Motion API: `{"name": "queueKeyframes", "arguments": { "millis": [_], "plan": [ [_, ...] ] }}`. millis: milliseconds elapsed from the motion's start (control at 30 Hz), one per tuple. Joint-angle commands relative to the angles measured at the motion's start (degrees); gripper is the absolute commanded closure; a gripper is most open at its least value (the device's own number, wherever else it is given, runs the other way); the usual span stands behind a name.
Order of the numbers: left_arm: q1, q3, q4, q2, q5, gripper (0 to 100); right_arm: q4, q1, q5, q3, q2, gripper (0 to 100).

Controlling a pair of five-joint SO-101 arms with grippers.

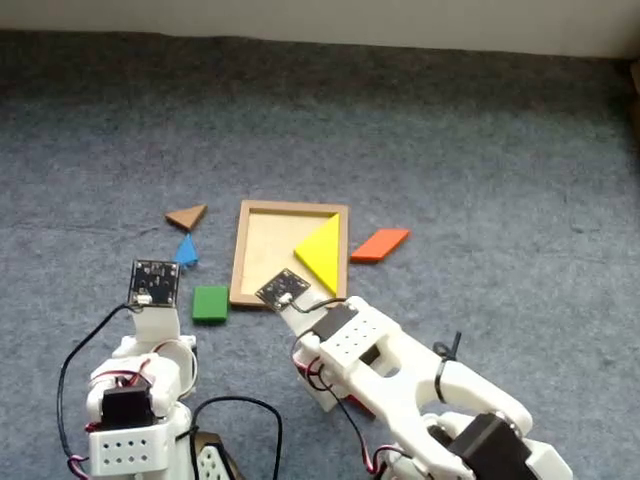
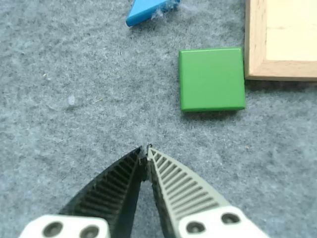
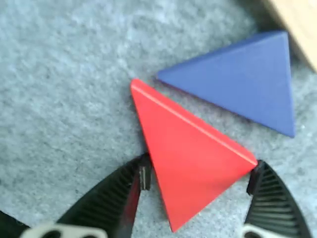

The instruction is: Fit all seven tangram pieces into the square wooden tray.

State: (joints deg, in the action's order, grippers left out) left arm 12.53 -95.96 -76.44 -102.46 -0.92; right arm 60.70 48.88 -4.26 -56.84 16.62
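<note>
High view first: the square wooden tray point(image 1: 240, 256) sits in the middle of the grey surface point(image 1: 480, 150). A yellow triangle point(image 1: 321, 256) lies inside it, against the right rim, and it is the one piece I can see inside. Just right of the tray, apart from it, an orange parallelogram point(image 1: 380, 244) lies flat. To the left there's a brown triangle point(image 1: 187, 215) on the far side, a small blue triangle point(image 1: 186, 250) nearer, and a green square point(image 1: 210, 302) nearest of the three, close to the tray's near-left corner. The left arm point(image 1: 140, 400) stands near the left edge, its wrist just short of the green square. The right arm point(image 1: 400, 380) stretches from the near right up to the tray's near rim.

Over to the left wrist view: the left hand point(image 2: 146, 154) is closed on nothing, its two ribbed fingers pressed tip to tip over bare surface. The green square point(image 2: 212, 79) lies a little beyond the tips, just beside the tray's corner point(image 2: 255, 44), though I can't tell if they touch. The blue triangle's edge point(image 2: 146, 11) shows farther off.

Now the right wrist view: the right hand point(image 3: 198, 173) is spread wide around a red triangle point(image 3: 193, 168) lying flat, one fingertip point(image 3: 143, 176) at its long edge, the other at a corner. A dark blue triangle point(image 3: 242, 84) lies right next to the red one, with a thin gap between them, and a strip of the tray's rim point(image 3: 299, 20) is just past it.
</note>
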Motion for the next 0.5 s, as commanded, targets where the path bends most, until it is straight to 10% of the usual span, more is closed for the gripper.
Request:
{"name": "queueKeyframes", "arguments": {
  "millis": [0,467],
  "plan": [
    [0.57,-1.19,-0.26,-0.57,-0.53,98,0.84,0.57,-0.62,1.36,-0.04,69.1],
    [0.57,-1.19,-0.26,-0.57,-0.53,98,-4.09,0.22,-0.62,1.63,0.22,69.1]
  ]
}}
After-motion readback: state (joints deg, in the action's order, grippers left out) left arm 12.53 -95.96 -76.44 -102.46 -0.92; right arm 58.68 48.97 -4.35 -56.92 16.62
